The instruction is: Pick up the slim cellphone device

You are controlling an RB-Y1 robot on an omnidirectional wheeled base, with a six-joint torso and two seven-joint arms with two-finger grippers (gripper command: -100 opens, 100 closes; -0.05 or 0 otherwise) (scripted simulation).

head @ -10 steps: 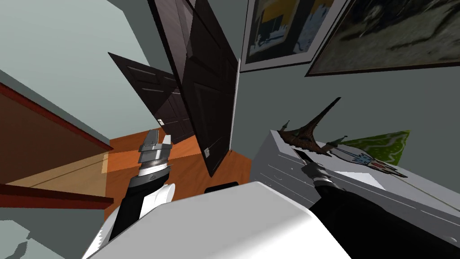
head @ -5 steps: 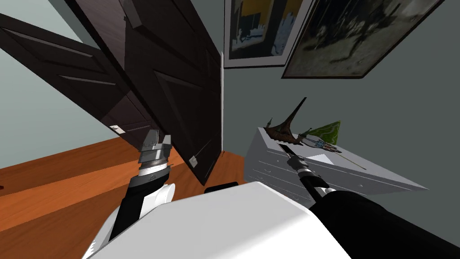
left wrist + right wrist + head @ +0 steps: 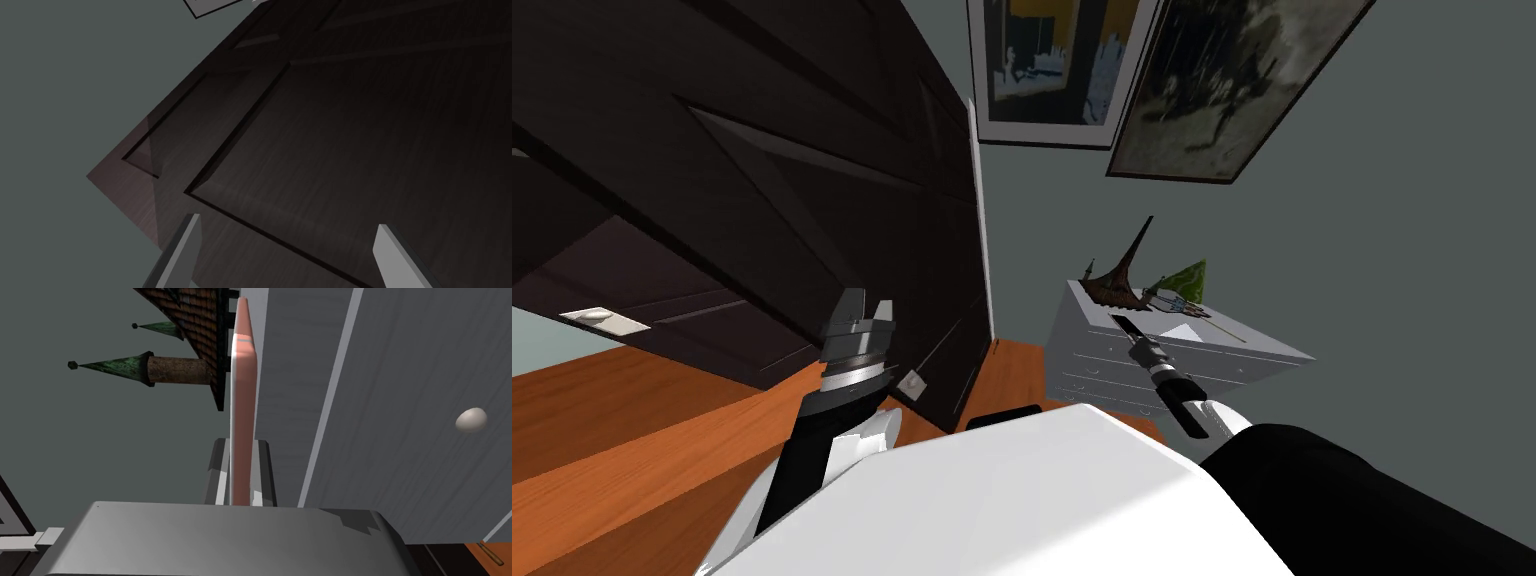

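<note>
The slim cellphone (image 3: 242,388) is salmon pink and seen edge-on, standing up between the fingers of my right gripper (image 3: 241,449), which is shut on it. In the head view the phone (image 3: 1123,325) shows as a thin dark strip at the tip of the right gripper (image 3: 1136,341), held in the air by the front edge of a pale grey dresser (image 3: 1112,365). My left gripper (image 3: 858,314) is raised at the left, in front of a dark door. Its fingers (image 3: 186,245) stand wide apart with nothing between them.
A brown model building with spires (image 3: 1118,277) and a green cone-shaped piece (image 3: 1188,276) stand on the dresser top. A drawer knob (image 3: 471,420) shows on the dresser's front. A large dark panelled door (image 3: 762,200) looms close at the left. Two framed pictures (image 3: 1052,70) hang above. The floor (image 3: 622,440) is orange wood.
My whole view has swung and drawn back: the dresser now looks smaller and farther, the dark door much larger. The right gripper still holds the phone; the left stays open.
</note>
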